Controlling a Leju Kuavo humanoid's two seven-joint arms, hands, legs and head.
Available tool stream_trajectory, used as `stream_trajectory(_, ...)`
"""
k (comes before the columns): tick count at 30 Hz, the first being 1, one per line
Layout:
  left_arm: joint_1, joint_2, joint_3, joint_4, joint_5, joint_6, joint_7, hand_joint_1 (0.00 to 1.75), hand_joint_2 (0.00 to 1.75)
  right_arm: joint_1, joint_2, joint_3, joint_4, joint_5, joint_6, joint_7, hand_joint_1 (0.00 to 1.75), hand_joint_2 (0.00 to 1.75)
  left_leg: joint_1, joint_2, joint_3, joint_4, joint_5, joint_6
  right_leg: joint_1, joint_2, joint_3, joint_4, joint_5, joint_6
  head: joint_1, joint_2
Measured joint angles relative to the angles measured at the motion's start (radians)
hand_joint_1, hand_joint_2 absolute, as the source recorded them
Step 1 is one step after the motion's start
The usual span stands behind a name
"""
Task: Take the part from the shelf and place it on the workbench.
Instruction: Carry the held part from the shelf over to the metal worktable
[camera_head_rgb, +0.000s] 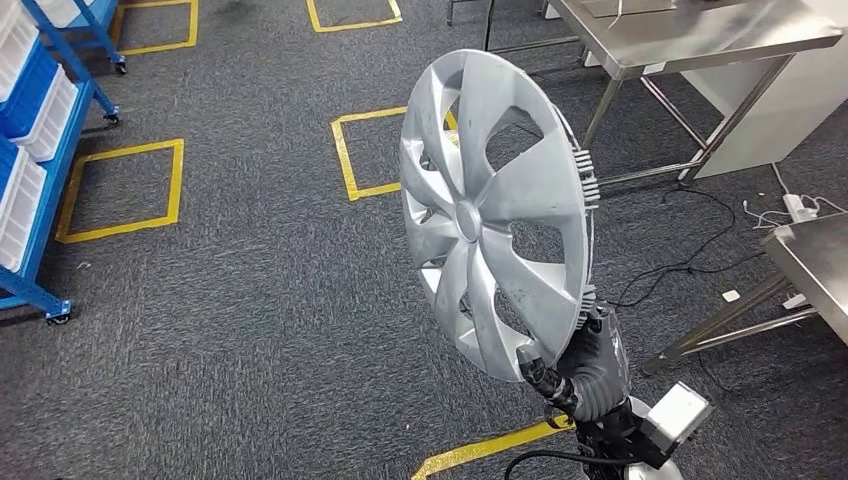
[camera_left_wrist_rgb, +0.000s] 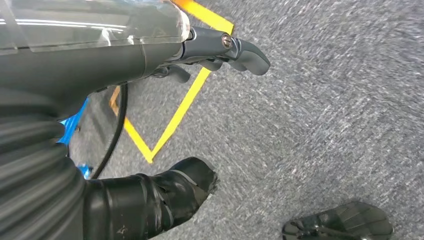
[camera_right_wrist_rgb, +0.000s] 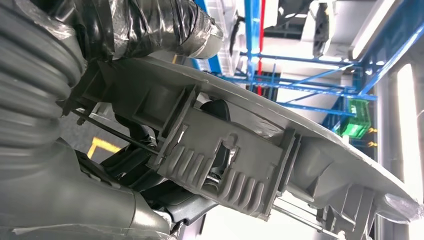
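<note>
Grey speckled carpet floor (camera_head_rgb: 250, 300) with yellow tape squares (camera_head_rgb: 120, 190) marked on it; blue metal shelf rack on castors (camera_head_rgb: 45, 130) along the left edge of the head view, white bins (camera_head_rgb: 20, 200) on its levels; stainless steel surface on thin legs (camera_head_rgb: 700, 40) at top right, a second steel surface corner (camera_head_rgb: 815, 260) at the right edge, well apart from the rack; black cables (camera_head_rgb: 690, 260) and a white power strip (camera_head_rgb: 800, 207) on the floor between the two steel surfaces.

Large silver plastic wheel cover with curved spokes (camera_head_rgb: 495, 210) held up in the air above the floor, roughly upright and tilted, face toward the camera, not on any surface or shelf; right hand (camera_head_rgb: 575, 365) grips it at the lower rim, dark fingers wrapped on the edge; right wrist view shows the cover's ribbed grey underside with clips and a wire ring (camera_right_wrist_rgb: 225, 160), the taped thumb (camera_right_wrist_rgb: 165, 25) pressing on its rim.

Left hand (camera_left_wrist_rgb: 165, 125) hangs over the carpet, holding nothing; grey fingers (camera_left_wrist_rgb: 245, 52) extended and apart from the black taped thumb (camera_left_wrist_rgb: 175, 192); yellow tape line (camera_left_wrist_rgb: 180, 110) on the floor beneath it.
</note>
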Motion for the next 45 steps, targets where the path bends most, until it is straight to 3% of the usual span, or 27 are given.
stream_trajectory(1,0.001,-0.001,0.000,0.000,0.000,0.000,0.000,0.00,1.75,0.001,-0.001,-0.001,-0.003,0.002,-0.001,0.000,1.75,1.75,0.002,0.013,0.003,-0.006,0.003,0.007,0.002,-0.028,-0.013,0.028,-0.019,0.005,0.002,0.000)
stream_trajectory(3,0.003,-0.001,0.000,0.000,0.001,-0.001,0.000,0.00,1.75,0.000,-0.001,-0.001,-0.006,0.006,-0.001,0.001,1.75,1.75,0.000,0.038,0.006,-0.010,0.004,0.015,0.001,-0.087,-0.065,0.143,-0.080,0.014,0.007,0.000)
stream_trajectory(5,0.005,-0.002,0.000,0.000,0.002,-0.001,0.000,0.00,1.75,0.001,-0.001,-0.001,-0.006,0.008,-0.001,0.001,1.75,1.75,-0.002,0.065,0.006,-0.009,0.001,0.017,-0.003,-0.103,-0.114,0.245,-0.114,0.021,0.007,0.000)
stream_trajectory(6,0.006,-0.002,0.000,0.000,0.003,-0.001,0.000,0.00,1.75,0.001,-0.002,-0.001,-0.006,0.009,-0.001,0.002,1.75,1.75,-0.003,0.077,0.007,-0.008,-0.001,0.016,-0.005,-0.106,-0.115,0.248,-0.104,0.023,0.007,0.000)
stream_trajectory(8,0.005,-0.002,0.000,0.000,0.005,-0.002,0.000,0.00,1.75,0.001,-0.002,-0.001,-0.006,0.012,-0.002,0.006,1.75,1.75,-0.003,0.098,0.012,-0.006,-0.008,0.011,-0.008,-0.124,-0.062,0.148,-0.042,0.022,0.007,0.000)
stream_trajectory(9,0.006,-0.002,0.000,0.000,0.006,-0.003,0.000,0.00,1.75,0.000,-0.001,-0.001,-0.006,0.014,-0.003,0.008,1.75,1.75,-0.005,0.107,0.016,-0.004,-0.012,0.006,-0.004,-0.147,-0.025,0.080,-0.016,0.019,0.007,0.000)
stream_trajectory(10,0.006,-0.002,0.001,0.000,0.008,-0.004,0.000,0.00,1.75,-0.003,0.000,-0.001,-0.007,0.017,-0.005,0.011,1.75,1.75,-0.008,0.116,0.019,-0.003,-0.016,0.001,0.001,-0.166,0.002,0.027,-0.001,0.014,0.007,0.000)
stream_trajectory(12,0.007,-0.002,0.002,0.000,0.010,-0.006,0.002,0.00,1.75,-0.006,0.004,-0.001,-0.007,0.025,-0.009,0.013,1.75,1.75,-0.014,0.134,0.024,-0.003,-0.022,-0.009,0.010,-0.184,0.019,-0.013,-0.001,0.003,0.006,0.000)
stream_trajectory(14,0.006,-0.002,0.003,0.000,0.011,-0.007,0.003,0.00,1.75,-0.006,0.008,-0.001,-0.007,0.030,-0.014,0.015,1.75,1.75,-0.016,0.151,0.030,-0.007,-0.027,-0.017,0.008,-0.163,0.018,-0.018,0.000,-0.009,0.005,0.000)
stream_trajectory(16,0.005,-0.002,0.003,0.000,0.011,-0.007,0.004,0.00,1.75,-0.008,0.010,-0.001,-0.007,0.033,-0.016,0.015,1.75,1.75,-0.012,0.122,0.022,0.027,-0.057,-0.026,0.002,-0.142,0.023,-0.026,0.004,-0.022,0.005,0.000)
stream_trajectory(18,0.006,-0.001,0.004,0.000,0.011,-0.007,0.004,0.00,1.75,-0.011,0.014,0.000,-0.006,0.034,-0.016,0.015,1.75,1.75,-0.009,0.068,-0.029,0.142,-0.121,-0.030,0.000,-0.122,0.024,-0.029,0.005,-0.031,0.004,0.000)
stream_trajectory(19,0.008,-0.001,0.005,0.000,0.011,-0.007,0.004,0.00,1.75,-0.012,0.015,0.000,-0.006,0.034,-0.016,0.015,1.75,1.75,-0.009,0.054,-0.063,0.212,-0.149,-0.030,0.001,-0.109,0.024,-0.029,0.005,-0.033,0.003,0.000)
stream_trajectory(21,0.012,-0.001,0.005,0.000,0.011,-0.007,0.004,0.00,1.75,-0.013,0.017,0.001,-0.005,0.034,-0.016,0.015,1.75,1.75,-0.009,0.045,-0.102,0.281,-0.153,-0.029,0.002,-0.081,0.025,-0.027,0.004,-0.034,0.003,0.000)
stream_trajectory(23,0.015,-0.001,0.005,0.000,0.011,-0.007,0.003,0.00,1.75,-0.013,0.017,0.001,-0.004,0.034,-0.015,0.015,1.75,1.75,-0.009,0.034,-0.077,0.204,-0.085,-0.025,0.002,-0.051,0.027,-0.023,0.004,-0.033,0.003,0.000)
stream_trajectory(25,0.017,0.000,0.005,0.000,0.011,-0.008,0.003,0.00,1.75,-0.014,0.017,0.001,-0.004,0.033,-0.016,0.015,1.75,1.75,-0.006,-0.010,-0.029,0.078,-0.023,-0.018,0.002,-0.026,0.022,-0.016,0.002,-0.028,0.003,0.000)
stream_trajectory(27,0.017,0.000,0.006,0.000,0.011,-0.009,0.005,0.00,1.75,-0.014,0.018,0.001,-0.004,0.032,-0.016,0.014,1.75,1.75,-0.006,-0.042,-0.009,0.023,-0.011,-0.012,-0.001,-0.004,0.012,-0.011,0.004,-0.017,0.003,0.000)
stream_trajectory(29,0.014,0.000,0.007,0.000,0.011,-0.011,0.007,0.00,1.75,-0.011,0.018,0.001,-0.004,0.032,-0.015,0.012,1.75,1.75,-0.007,-0.026,-0.006,0.016,-0.009,-0.005,-0.003,0.016,0.006,-0.014,0.009,-0.003,0.003,0.000)
stream_trajectory(31,0.013,0.000,0.008,0.000,0.011,-0.012,0.009,0.00,1.75,-0.008,0.018,0.001,-0.006,0.032,-0.015,0.011,1.75,1.75,-0.002,-0.001,0.000,0.004,-0.002,0.008,0.001,-0.016,-0.005,0.008,-0.006,0.007,0.006,0.000)
stream_trajectory(33,0.014,0.000,0.009,0.000,0.011,-0.013,0.010,0.00,1.75,-0.009,0.018,0.001,-0.006,0.032,-0.015,0.010,1.75,1.75,-0.002,0.024,0.005,-0.003,0.000,0.018,0.003,-0.078,-0.048,0.103,-0.059,0.015,0.011,0.000)
stream_trajectory(35,0.016,0.000,0.010,0.000,0.011,-0.013,0.010,0.00,1.75,-0.010,0.018,0.001,-0.006,0.031,-0.015,0.009,1.75,1.75,-0.005,0.050,0.005,-0.003,-0.003,0.021,-0.001,-0.102,-0.105,0.221,-0.107,0.022,0.011,0.000)
stream_trajectory(36,0.016,0.000,0.011,0.000,0.011,-0.013,0.009,0.00,1.75,-0.010,0.018,0.001,-0.006,0.032,-0.014,0.009,1.75,1.75,-0.006,0.063,0.006,-0.002,-0.004,0.022,-0.002,-0.105,-0.116,0.245,-0.108,0.023,0.011,0.000)
stream_trajectory(37,0.015,0.000,0.011,0.000,0.011,-0.013,0.008,0.00,1.75,-0.010,0.018,0.001,-0.005,0.032,-0.014,0.009,1.75,1.75,-0.007,0.075,0.007,-0.002,-0.006,0.021,-0.002,-0.108,-0.109,0.233,-0.092,0.023,0.011,0.000)
stream_trajectory(39,0.014,-0.001,0.012,0.000,0.011,-0.013,0.005,0.00,1.75,-0.011,0.018,0.001,-0.005,0.032,-0.015,0.010,1.75,1.75,-0.008,0.095,0.014,-0.002,-0.011,0.018,0.002,-0.132,-0.041,0.107,-0.031,0.015,0.011,0.000)
stream_trajectory(41,0.013,-0.002,0.012,0.000,0.011,-0.013,0.004,0.00,1.75,-0.015,0.018,0.001,-0.005,0.032,-0.015,0.009,1.75,1.75,-0.013,0.112,0.020,-0.001,-0.017,0.010,0.013,-0.163,0.020,-0.005,0.002,0.002,0.011,0.000)
stream_trajectory(42,0.012,-0.002,0.012,0.000,0.011,-0.013,0.004,0.00,1.75,-0.017,0.018,0.001,-0.006,0.031,-0.015,0.009,1.75,1.75,-0.015,0.121,0.022,-0.002,-0.019,0.006,0.019,-0.170,0.029,-0.024,0.001,-0.003,0.011,0.000)
stream_trajectory(44,0.009,-0.002,0.012,0.000,0.011,-0.013,0.004,0.00,1.75,-0.018,0.019,0.001,-0.006,0.031,-0.015,0.009,1.75,1.75,-0.017,0.137,0.028,-0.005,-0.022,-0.004,0.019,-0.152,0.030,-0.029,0.003,-0.011,0.011,0.000)
stream_trajectory(45,0.007,-0.002,0.012,0.000,0.011,-0.013,0.004,0.00,1.75,-0.018,0.019,0.001,-0.006,0.031,-0.015,0.009,1.75,1.75,-0.017,0.131,0.030,-0.003,-0.027,-0.009,0.016,-0.143,0.032,-0.035,0.005,-0.016,0.011,0.000)
